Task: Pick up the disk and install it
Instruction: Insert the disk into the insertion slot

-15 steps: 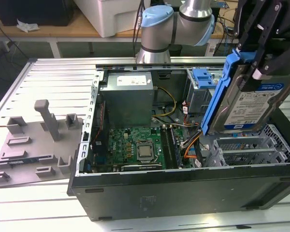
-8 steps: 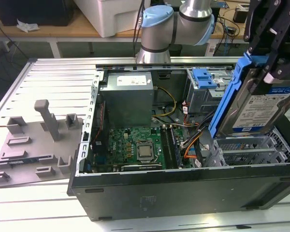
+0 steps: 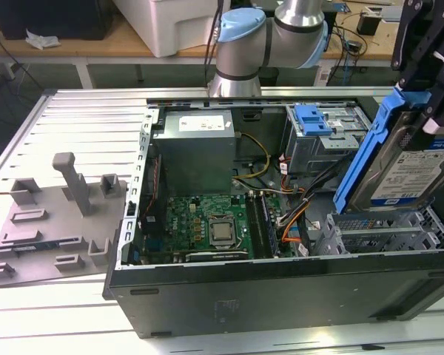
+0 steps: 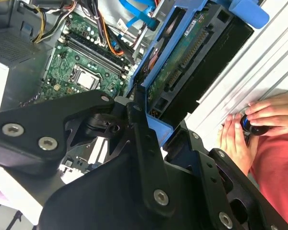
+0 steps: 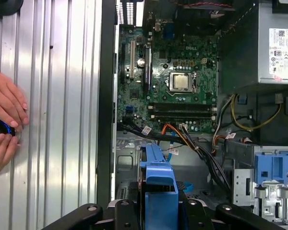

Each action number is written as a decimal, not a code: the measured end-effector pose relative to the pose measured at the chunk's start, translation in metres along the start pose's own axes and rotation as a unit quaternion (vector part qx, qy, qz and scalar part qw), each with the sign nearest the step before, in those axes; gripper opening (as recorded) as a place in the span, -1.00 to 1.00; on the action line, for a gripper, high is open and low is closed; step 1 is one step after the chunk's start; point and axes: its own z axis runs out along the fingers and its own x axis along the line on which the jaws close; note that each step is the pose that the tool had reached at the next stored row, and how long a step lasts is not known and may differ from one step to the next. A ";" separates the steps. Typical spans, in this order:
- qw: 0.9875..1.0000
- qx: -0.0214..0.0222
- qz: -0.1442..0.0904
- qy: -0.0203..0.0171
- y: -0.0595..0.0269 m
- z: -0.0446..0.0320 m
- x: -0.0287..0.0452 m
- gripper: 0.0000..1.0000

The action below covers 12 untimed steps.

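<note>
The disk [image 3: 411, 174], a silver-grey drive with a blue-and-white label and blue rails, hangs tilted on edge at the exterior view's right. It is just above the grey drive cage [image 3: 385, 233] in the open computer case [image 3: 281, 288]. My gripper [image 3: 425, 103] is shut on its upper end. In the second wrist view the disk [image 4: 192, 62] shows its circuit-board underside between my black fingers [image 4: 141, 143]. The first wrist view looks down the disk's blue rail [image 5: 156, 172] from the gripper [image 5: 156, 211].
Inside the case are a motherboard [image 3: 207, 218], a grey power-supply box [image 3: 196, 148], loose cables [image 3: 296, 214] and a second cage with a blue bracket [image 3: 314, 118]. A grey fixture [image 3: 59, 222] lies at the exterior view's left. A person's hands [image 5: 5, 115] rest on the slatted table beside the case.
</note>
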 end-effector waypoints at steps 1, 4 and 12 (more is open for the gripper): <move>1.000 0.000 0.000 0.000 -0.0006 0.0005 0.0000 -0.26; 1.000 0.000 0.000 0.000 -0.0047 0.0015 0.0002 -0.26; 1.000 0.001 0.001 0.000 -0.0090 0.0078 0.0005 -0.26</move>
